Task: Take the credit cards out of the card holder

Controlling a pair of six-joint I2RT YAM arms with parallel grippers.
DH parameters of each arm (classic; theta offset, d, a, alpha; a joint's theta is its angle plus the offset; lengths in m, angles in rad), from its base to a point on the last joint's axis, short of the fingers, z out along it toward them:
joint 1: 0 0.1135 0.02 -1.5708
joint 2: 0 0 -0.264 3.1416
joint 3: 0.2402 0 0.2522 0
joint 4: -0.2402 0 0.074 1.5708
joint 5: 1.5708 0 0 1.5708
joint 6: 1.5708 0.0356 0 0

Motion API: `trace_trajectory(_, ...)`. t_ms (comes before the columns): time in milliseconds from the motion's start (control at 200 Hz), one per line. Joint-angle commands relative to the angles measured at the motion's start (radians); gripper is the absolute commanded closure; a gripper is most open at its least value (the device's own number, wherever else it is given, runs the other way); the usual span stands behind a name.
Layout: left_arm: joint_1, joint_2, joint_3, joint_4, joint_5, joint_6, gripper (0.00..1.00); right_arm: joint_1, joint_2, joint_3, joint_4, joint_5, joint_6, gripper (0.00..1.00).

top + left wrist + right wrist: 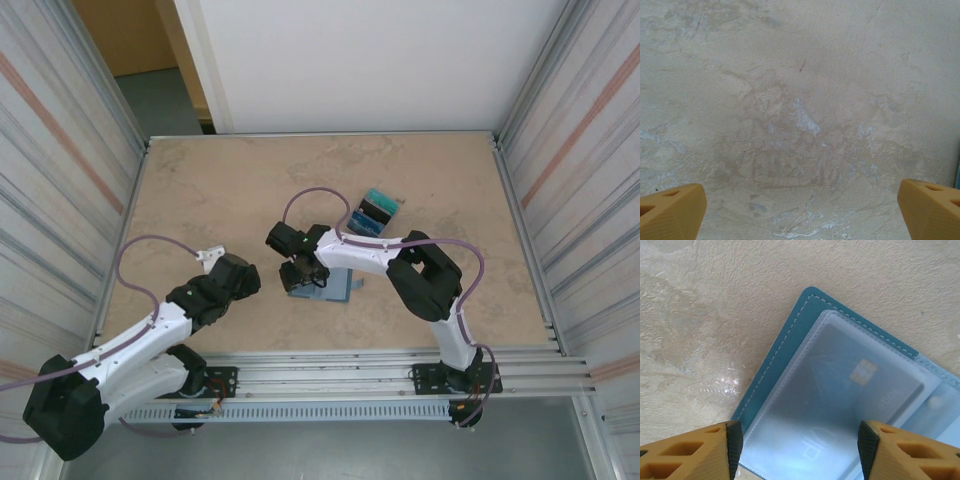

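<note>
We see the card holder (pixel 782 347) lying open on the bench (pixel 700 315) at the lower right of the right wrist view, a grey card (pixel 855 390) inside its clear sleeve (pixel 790 430). Our right gripper (pixel 800 447) stands apart above it, clamping nothing. In the top view, loose credit cards (pixel 376 212) sit just right of centre. Our left gripper (pixel 800 212) gapes wide over the bench.

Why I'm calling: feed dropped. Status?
Left end effector open over table. Right end effector open above open wallet, one card in its sleeve. Loose cards beyond; nothing blocking.
</note>
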Motion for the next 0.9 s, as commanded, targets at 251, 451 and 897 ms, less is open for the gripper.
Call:
trace_trajectory(251,0.011,0.001,-0.007,0.019,-0.001,-0.019,0.01,0.011,0.027,-0.019,-0.007,-0.028,0.024,0.36)
trace_trajectory(451,0.011,-0.001,-0.007,0.017,0.0,-0.02,0.01,0.015,0.043,-0.041,-0.027,-0.005,0.025,0.37)
trace_trajectory(897,0.01,-0.028,-0.003,0.0,0.005,-0.018,0.01,0.025,-0.012,-0.108,0.021,-0.074,-0.011,0.52)
